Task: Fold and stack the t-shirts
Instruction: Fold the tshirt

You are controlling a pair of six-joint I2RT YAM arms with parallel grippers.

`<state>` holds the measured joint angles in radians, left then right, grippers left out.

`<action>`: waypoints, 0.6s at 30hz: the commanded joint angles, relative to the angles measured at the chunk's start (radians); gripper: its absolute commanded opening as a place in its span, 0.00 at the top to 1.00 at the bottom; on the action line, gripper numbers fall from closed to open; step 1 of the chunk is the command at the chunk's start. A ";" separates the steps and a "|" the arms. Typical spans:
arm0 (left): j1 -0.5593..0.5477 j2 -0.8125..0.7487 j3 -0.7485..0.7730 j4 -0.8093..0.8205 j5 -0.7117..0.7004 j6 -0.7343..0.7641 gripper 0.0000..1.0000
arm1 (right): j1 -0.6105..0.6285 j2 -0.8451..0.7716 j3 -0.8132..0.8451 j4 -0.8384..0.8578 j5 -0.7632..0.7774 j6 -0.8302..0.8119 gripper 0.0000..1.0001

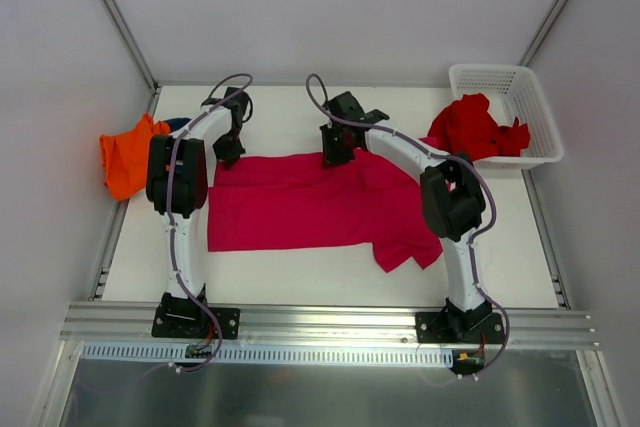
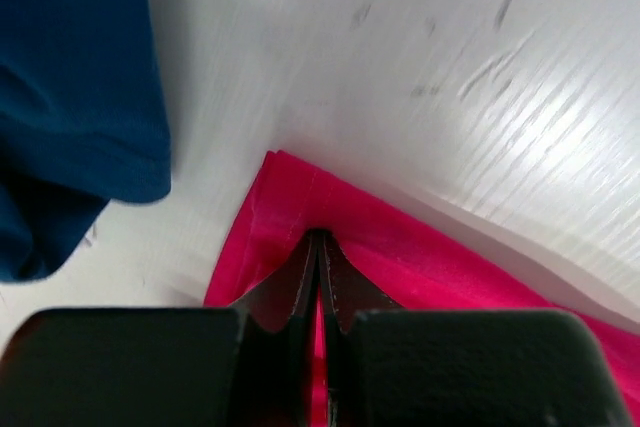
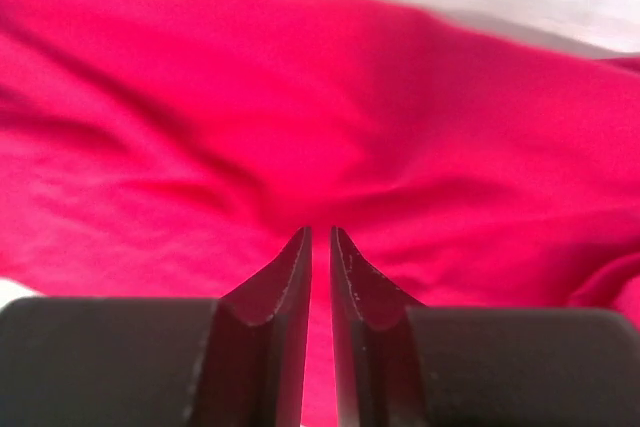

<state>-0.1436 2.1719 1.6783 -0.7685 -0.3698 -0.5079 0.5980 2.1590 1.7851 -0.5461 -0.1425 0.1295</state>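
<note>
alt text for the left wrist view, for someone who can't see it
The left end effector, shut, pinches a corner of the magenta-pink t-shirt on the white table. A navy blue t-shirt lies bunched at upper left, apart from it.

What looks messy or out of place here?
The red shirt hangs half out of the white basket, over its left rim. The orange shirt is crumpled over the left edge of the table, not flat.

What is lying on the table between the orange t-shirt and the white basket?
The pink t-shirt, spread flat, fills most of the stretch from the orange t-shirt to the basket. The top view shows this.
</note>
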 commanded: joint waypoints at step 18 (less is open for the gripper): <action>0.093 0.164 0.256 -0.094 0.097 0.034 1.00 | 0.052 0.209 0.272 0.191 -0.251 0.044 0.63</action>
<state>-0.0635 2.3081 1.9179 -0.8337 -0.2893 -0.4828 0.6518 2.3100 1.9949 -0.4442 -0.2874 0.1318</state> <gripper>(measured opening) 0.003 0.355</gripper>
